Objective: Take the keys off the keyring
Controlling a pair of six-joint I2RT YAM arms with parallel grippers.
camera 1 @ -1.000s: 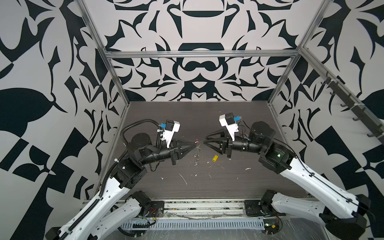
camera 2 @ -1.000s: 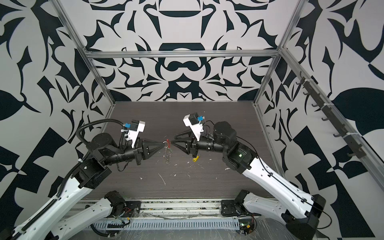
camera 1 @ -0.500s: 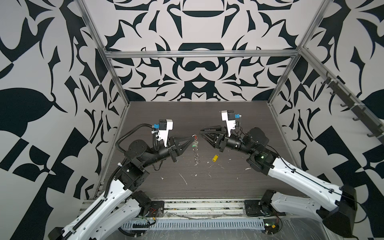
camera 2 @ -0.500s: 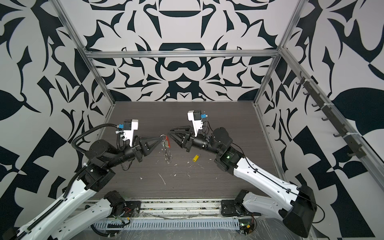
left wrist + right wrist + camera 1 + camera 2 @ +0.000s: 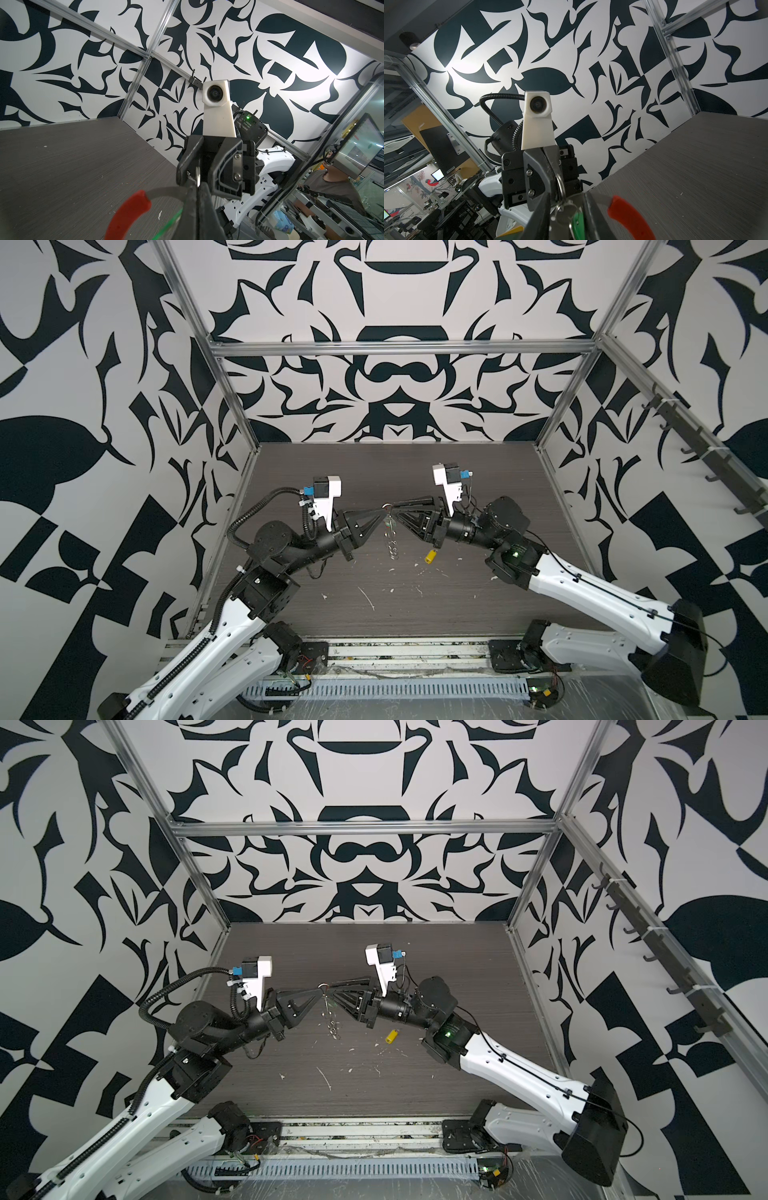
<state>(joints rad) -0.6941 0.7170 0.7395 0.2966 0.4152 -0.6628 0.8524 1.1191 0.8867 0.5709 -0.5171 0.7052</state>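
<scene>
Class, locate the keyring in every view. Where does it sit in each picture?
In a top view: the keyring hangs mid-frame at the left gripper tip.
In a top view: same, slightly left of centre.
Left wrist: its red sleeve arcs out from the gripper.
Right wrist: red sleeve nearest the lens.
Shared landmark: the left gripper, shut on it.

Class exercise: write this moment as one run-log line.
left gripper shut on keyring, in air | right gripper open around green key | yellow key on table

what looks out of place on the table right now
The yellow key lies loose on the table, apart from the raised keyring, and white scraps litter the dark surface around it. Nothing looks damaged.
</scene>
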